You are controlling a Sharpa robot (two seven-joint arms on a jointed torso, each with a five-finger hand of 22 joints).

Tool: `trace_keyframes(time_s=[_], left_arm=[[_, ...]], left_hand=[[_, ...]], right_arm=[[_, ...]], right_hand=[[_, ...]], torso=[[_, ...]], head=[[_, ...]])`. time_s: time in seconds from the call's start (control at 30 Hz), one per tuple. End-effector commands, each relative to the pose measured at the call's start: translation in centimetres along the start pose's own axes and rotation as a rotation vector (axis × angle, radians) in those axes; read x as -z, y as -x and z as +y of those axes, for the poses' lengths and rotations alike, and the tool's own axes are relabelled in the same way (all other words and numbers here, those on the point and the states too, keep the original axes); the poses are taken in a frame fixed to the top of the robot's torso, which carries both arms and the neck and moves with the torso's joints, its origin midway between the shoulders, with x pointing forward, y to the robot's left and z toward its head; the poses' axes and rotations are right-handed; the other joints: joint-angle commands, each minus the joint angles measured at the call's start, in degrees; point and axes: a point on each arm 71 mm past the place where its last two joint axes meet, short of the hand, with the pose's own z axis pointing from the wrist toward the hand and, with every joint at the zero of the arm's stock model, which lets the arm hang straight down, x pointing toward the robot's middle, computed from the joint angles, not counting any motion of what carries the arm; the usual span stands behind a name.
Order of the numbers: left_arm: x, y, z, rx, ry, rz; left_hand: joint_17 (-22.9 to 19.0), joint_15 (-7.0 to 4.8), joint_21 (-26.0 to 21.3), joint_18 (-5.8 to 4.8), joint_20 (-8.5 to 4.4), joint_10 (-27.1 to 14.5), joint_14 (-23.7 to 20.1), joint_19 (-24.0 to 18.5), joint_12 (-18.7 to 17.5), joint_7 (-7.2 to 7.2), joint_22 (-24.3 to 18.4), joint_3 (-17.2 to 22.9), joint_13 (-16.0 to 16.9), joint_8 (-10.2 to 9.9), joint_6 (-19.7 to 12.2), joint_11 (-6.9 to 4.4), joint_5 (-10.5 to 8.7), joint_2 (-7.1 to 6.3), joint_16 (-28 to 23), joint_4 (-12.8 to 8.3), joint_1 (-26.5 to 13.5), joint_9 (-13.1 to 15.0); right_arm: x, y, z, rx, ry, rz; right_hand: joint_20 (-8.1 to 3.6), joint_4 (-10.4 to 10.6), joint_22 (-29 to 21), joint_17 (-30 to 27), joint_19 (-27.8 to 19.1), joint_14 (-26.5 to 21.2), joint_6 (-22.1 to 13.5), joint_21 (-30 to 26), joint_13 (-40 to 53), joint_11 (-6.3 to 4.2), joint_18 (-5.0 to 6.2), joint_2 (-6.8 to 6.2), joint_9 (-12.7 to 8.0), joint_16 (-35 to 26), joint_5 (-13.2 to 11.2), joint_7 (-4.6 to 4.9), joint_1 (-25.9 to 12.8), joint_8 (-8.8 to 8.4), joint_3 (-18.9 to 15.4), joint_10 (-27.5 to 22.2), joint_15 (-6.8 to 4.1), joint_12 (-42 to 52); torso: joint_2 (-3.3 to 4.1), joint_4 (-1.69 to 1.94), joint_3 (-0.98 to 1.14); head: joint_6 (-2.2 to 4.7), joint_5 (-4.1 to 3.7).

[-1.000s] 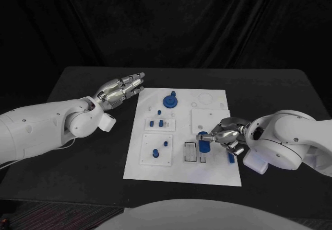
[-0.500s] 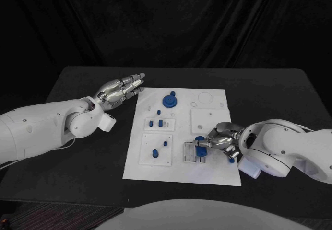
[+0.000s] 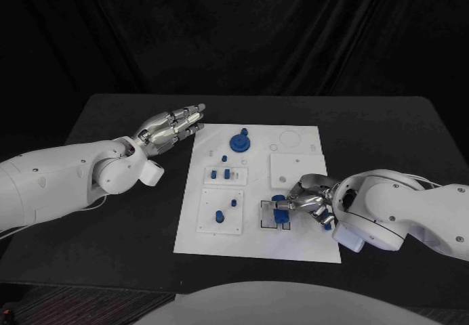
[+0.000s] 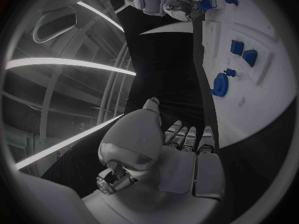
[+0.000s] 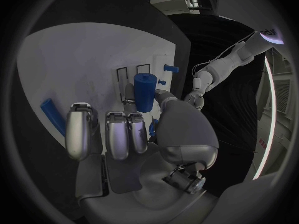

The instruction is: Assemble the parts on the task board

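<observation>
Fingers (image 5: 118,134) of the right hand (image 3: 311,198) are closing around a short blue plastic cylinder (image 5: 144,91), pinching it between the thumb and the index finger. That hand is holding the cylinder low over the flat white rectangular task board (image 3: 303,240), at the near-right part of the board, just beside two small black-outlined rectangular slots (image 3: 267,215). In the right wrist view, a slim blue bar (image 5: 52,116) is lying on the board close to the outer fingers.

Farther along the board, away from the right hand, two small blue pegs (image 3: 226,175) are standing in a raised white oblong block, and another two blue pieces (image 3: 220,217) are sitting in a square block on the board's near-left part. A round blue gear-shaped part (image 3: 240,143) is resting near the board's far edge.

Beyond the board's far-left corner, the left hand (image 3: 172,126) is hovering over the black tabletop (image 3: 127,223), its fingers (image 4: 189,137) stretched out straight and side by side, grasping nothing and touching neither the board nor any part.
</observation>
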Motion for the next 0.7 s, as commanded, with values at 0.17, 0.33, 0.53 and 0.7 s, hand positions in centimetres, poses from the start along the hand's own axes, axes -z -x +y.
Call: trace_keyframes(time_s=[0.17, 0.33, 0.53, 0.7], left_arm=[[-0.09, -0.23, -0.01, 0.011, -0.007, 0.014], [-0.1, -0.23, 0.0, 0.012, -0.006, 0.014], [-0.14, -0.26, 0.02, 0.012, -0.005, 0.016], [-0.15, -0.25, 0.04, 0.013, -0.004, 0.017]], left_hand=[[-0.06, 0.34, -0.19, 0.58, 0.28, 0.1, 0.03, -0.06, -0.2, 0.46, -0.09, 0.0, -0.09, 0.21, -0.04, 0.43, 0.26, 0.04, -0.21, -0.41, 0.62, 0.06], [-0.06, 0.39, -0.19, 0.59, 0.33, 0.1, 0.03, -0.06, -0.2, 0.46, -0.09, 0.04, -0.09, 0.23, -0.02, 0.43, 0.39, 0.05, -0.21, -0.57, 0.7, 0.07], [-0.06, 0.41, -0.19, 0.59, 0.36, 0.1, 0.03, -0.06, -0.2, 0.46, -0.09, 0.08, -0.09, 0.23, -0.04, 0.43, 0.5, 0.07, -0.21, -0.69, 0.75, 0.06], [-0.06, 0.43, -0.19, 0.6, 0.38, 0.1, 0.03, -0.06, -0.2, 0.47, -0.09, 0.11, -0.09, 0.23, -0.04, 0.44, 0.57, 0.09, -0.21, -0.78, 0.79, 0.06]], right_arm=[[-0.07, -0.55, 0.02, 0.053, -0.009, 0.049], [-0.13, -0.71, 0.16, 0.061, -0.006, 0.059], [-0.25, -0.74, 0.23, 0.063, -0.004, 0.061], [-0.35, -0.64, 0.21, 0.059, -0.004, 0.056]], right_hand=[[0.66, -2.68, 11.15, 11.07, -0.68, 5.02, -1.0, -1.35, 15.09, 0.59, 0.59, 0.2, -0.38, -0.59, -2.73, 0.24, -1.31, 0.19, 2.64, 6.04, 0.54, 0.15], [0.87, -1.68, 10.98, 10.72, -1.01, 4.9, -1.38, -1.96, 15.09, 0.79, 0.73, 0.34, -0.67, -0.74, -5.09, 0.44, -1.86, 0.54, 1.72, 6.04, 0.74, 0.15], [1.05, 0.46, 10.97, 10.62, -1.04, 4.86, -1.68, -2.16, 15.09, 0.92, 0.76, 0.66, -1.07, -0.77, -10.27, 0.54, -3.2, 1.25, -0.15, 6.04, 0.87, 0.15], [1.09, 2.52, 10.97, 10.52, -1.05, 4.83, -1.94, -2.29, 15.09, 0.93, 0.78, 1.4, -1.39, -0.81, -13.48, 0.55, -4.28, 1.82, -1.59, 6.04, 0.89, 0.15]], torso=[[0.02, 0.02, -0.01], [0.04, -0.06, 0.0], [0.0, -0.06, 0.01], [-0.01, -0.03, 0.03]], head=[[-0.01, -0.08], [-0.01, 0.0], [-0.01, -0.01], [-0.01, -0.06]])
